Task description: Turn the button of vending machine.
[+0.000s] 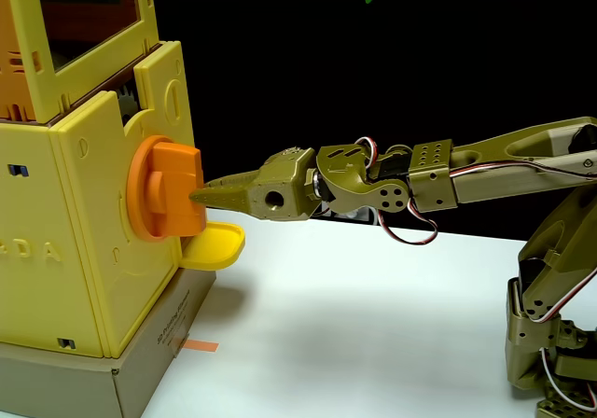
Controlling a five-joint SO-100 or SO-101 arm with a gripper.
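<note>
The pale-yellow vending machine point(89, 250) fills the left of the fixed view, standing on a grey cardboard base. On its right-facing side sits the button point(168, 189), a big orange disc with a thick flat bar standing upright. My olive-green gripper point(198, 195) reaches in level from the right. Its pointed fingertips point(224, 194) sit at the outer edge of the bar, about halfway up, and just overlap it. I see the jaws edge-on as a single wedge, so any gap between them is hidden.
A small yellow rounded tray point(213, 243) juts out just below the button, under the gripper. The arm's base point(550, 343) stands at the right on the white table point(373, 325). An orange tape strip point(199, 346) lies by the cardboard base.
</note>
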